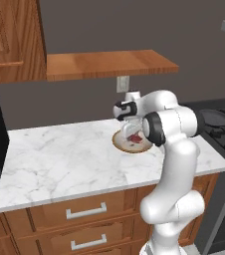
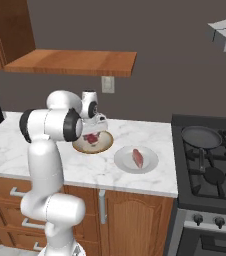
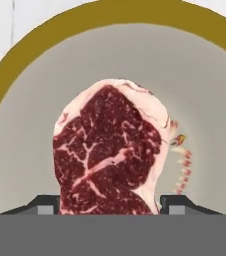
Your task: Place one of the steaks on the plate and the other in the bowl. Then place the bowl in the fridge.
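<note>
Gripper [image 3: 109, 204] jaws stand spread, one tip on either side of the dark red marbled steak [image 3: 107, 155], directly over the single tan-rimmed bowl [image 3: 15, 65]; whether the tips touch the meat cannot be told. Steaks counted: two, the second, paler steak [image 2: 137, 157] lying on the one white plate [image 2: 125, 162] just beside the bowl on the marble counter [image 1: 59, 159]. One frying pan [image 2: 201, 136] sits on the stove [image 2: 220, 172]; the robot's own arm covers part of the bowl in both base views.

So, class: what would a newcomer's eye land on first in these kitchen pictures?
The dark red marbled steak inside the tan-rimmed bowl, with the gripper straddling it. Next, the paler steak lying on the white plate on the marble counter, beside the stove.
</note>
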